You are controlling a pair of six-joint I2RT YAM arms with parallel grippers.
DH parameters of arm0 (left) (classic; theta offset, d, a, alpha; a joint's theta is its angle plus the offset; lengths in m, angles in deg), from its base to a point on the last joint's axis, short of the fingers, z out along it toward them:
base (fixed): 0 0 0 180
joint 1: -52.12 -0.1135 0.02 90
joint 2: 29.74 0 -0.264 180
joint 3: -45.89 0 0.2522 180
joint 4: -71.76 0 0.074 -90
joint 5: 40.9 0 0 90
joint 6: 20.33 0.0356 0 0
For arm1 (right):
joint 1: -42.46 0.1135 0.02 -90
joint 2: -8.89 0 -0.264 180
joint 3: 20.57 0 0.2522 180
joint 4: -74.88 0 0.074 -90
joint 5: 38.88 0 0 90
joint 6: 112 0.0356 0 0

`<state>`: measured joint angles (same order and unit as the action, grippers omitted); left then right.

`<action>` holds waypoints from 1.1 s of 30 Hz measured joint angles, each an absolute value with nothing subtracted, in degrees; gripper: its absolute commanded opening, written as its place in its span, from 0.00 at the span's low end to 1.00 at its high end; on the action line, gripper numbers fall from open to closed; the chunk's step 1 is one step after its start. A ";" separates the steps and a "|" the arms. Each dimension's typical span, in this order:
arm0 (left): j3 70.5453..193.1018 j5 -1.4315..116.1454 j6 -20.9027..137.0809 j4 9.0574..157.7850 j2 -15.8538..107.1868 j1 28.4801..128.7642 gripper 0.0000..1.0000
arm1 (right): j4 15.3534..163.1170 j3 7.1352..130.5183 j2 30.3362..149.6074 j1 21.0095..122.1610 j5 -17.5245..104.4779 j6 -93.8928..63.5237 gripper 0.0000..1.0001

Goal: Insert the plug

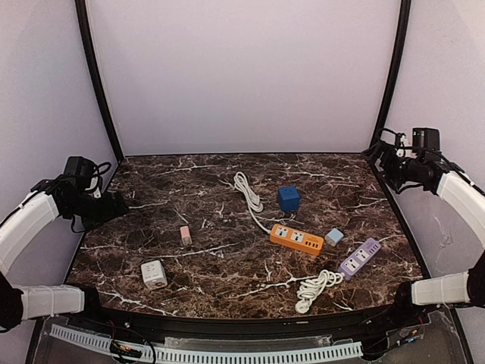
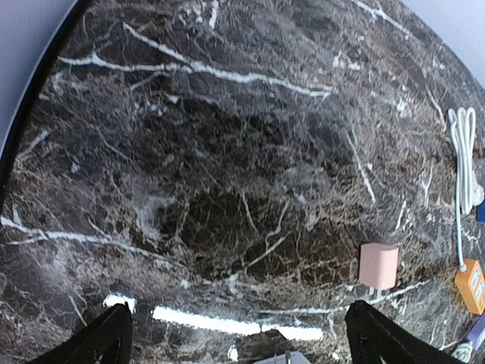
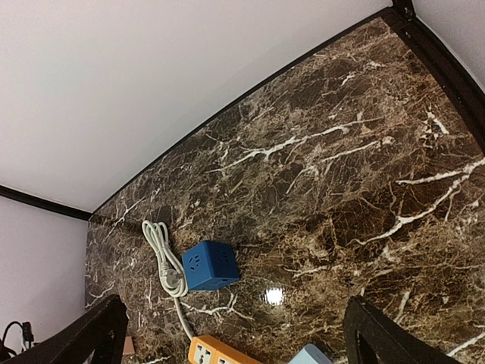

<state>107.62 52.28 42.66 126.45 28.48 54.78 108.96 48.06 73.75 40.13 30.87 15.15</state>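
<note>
Marble tabletop (image 1: 151, 189) holds pink plug (image 1: 186, 235), long axis near-far

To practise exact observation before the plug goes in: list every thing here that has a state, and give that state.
Left gripper, open, holding nothing.
Right gripper, open, holding nothing.
Orange power strip, flat, sockets empty.
Orange strip's cord, bundled.
Purple power strip, flat, sockets empty.
Purple strip's cord, coiled.
Blue socket cube, visible sockets empty.
Pink plug, loose, unplugged.
Light blue plug, loose, unplugged.
White adapter, loose, unplugged.
</note>
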 measured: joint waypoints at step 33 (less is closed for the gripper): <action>105.24 58.61 26.71 147.06 23.54 70.32 1.00 | 119.16 43.08 72.92 40.66 26.67 18.97 0.99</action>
<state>105.24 58.61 26.71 147.06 23.54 70.32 119.16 43.08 72.92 40.66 26.67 18.97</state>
